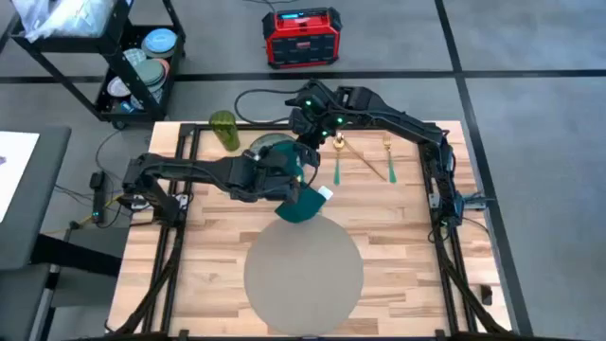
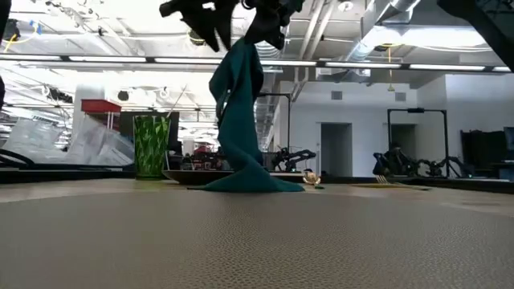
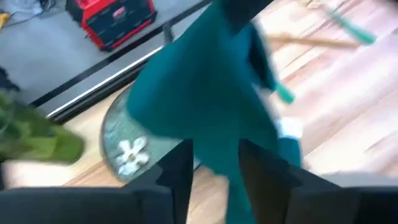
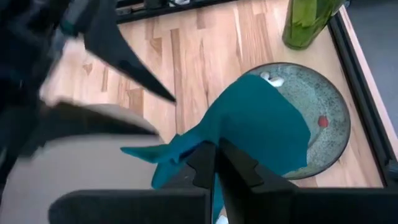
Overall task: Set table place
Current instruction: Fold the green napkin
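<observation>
On my feed the tabletop [image 1: 407, 275] carries the round placemat [image 1: 303, 270] flat near its front edge, centred. Above the placemat's rear rim a teal cloth [image 1: 305, 201] hangs vertical, lower end touching down. The right gripper [image 4: 216, 163] has fingers pinching it by the plate [image 4: 329, 137].

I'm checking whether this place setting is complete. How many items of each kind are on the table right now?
placemat: 1
plate: 1
glass: 1
napkin: 1
cutlery pieces: 3, as far as the high view shows
Total: 7
</observation>
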Controlling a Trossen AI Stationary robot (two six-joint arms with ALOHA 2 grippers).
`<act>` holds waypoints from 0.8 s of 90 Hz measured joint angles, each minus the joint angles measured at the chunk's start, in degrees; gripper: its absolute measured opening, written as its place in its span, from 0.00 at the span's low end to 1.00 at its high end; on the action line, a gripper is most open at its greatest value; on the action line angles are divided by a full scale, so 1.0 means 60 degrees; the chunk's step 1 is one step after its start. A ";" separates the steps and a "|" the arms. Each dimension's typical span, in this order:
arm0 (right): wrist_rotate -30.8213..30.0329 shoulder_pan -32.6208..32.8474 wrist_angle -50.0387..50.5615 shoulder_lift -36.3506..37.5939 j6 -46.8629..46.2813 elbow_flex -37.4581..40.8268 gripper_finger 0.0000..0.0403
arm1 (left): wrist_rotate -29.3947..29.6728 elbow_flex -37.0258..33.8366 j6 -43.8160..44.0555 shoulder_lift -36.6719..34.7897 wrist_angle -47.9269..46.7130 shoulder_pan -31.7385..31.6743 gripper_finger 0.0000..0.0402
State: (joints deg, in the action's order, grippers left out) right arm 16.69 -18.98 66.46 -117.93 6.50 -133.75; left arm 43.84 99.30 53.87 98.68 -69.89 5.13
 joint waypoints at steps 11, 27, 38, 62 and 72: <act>0.0000 0.0000 0.0089 0.0000 -0.0055 0.0000 0.00 | 0.0334 -0.0004 -0.0012 0.0259 0.0663 -0.0001 0.33; -0.0004 0.0000 0.0327 0.0000 0.0004 0.0004 0.00 | 0.0487 -0.0006 0.0062 0.0592 0.0724 -0.0001 0.33; -0.0015 -0.0048 0.0323 0.0000 0.0007 0.0004 0.00 | 0.0495 -0.0006 0.0080 0.0632 0.1222 0.0058 0.33; -0.0020 -0.0237 0.0418 -0.0002 0.0219 0.0004 0.03 | 0.0675 0.0484 0.1345 0.0516 0.1482 0.0494 0.33; -0.0018 -0.0237 0.0367 -0.0004 0.0266 0.0004 0.03 | 0.0962 0.0515 0.1674 0.0603 0.1506 0.0596 0.33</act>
State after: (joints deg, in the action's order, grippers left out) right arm 16.58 -20.40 68.66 -117.95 8.10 -133.73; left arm 49.61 102.39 63.92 102.30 -60.86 8.71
